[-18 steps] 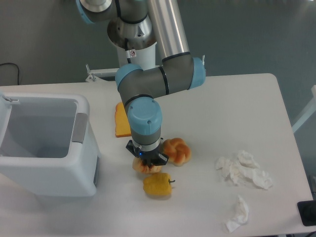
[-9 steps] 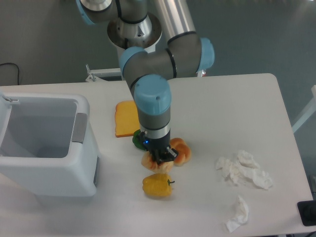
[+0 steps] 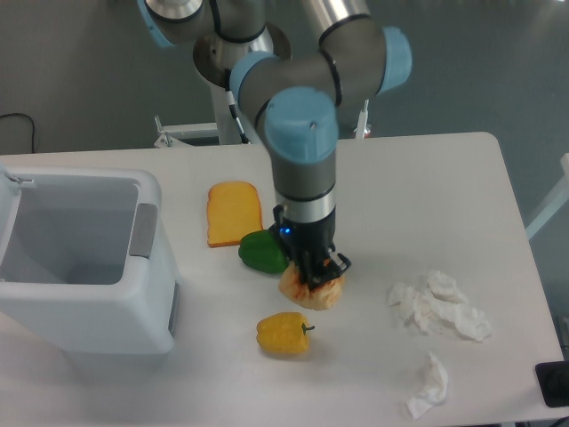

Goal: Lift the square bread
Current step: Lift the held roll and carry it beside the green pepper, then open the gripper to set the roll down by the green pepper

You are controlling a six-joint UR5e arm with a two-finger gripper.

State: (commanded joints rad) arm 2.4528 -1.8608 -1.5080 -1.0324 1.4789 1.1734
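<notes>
The square bread point(image 3: 305, 293) shows as a pale tan lump with an orange-brown top, just below the gripper's fingers near the table's middle. My gripper point(image 3: 314, 277) points straight down and is shut on the bread's top. The fingers and wrist cover most of its crust. The bread hangs well above the table.
A green pepper point(image 3: 263, 252) lies touching-close on the left, with a flat orange toast slice point(image 3: 234, 212) behind it. A yellow pepper point(image 3: 283, 333) sits in front. A white bin point(image 3: 80, 258) stands at left. Crumpled tissues point(image 3: 440, 305) lie at right.
The gripper has moved right and slightly back, carrying the square bread with it. The green pepper, hidden before, is now uncovered. The round bun is now mostly covered.
</notes>
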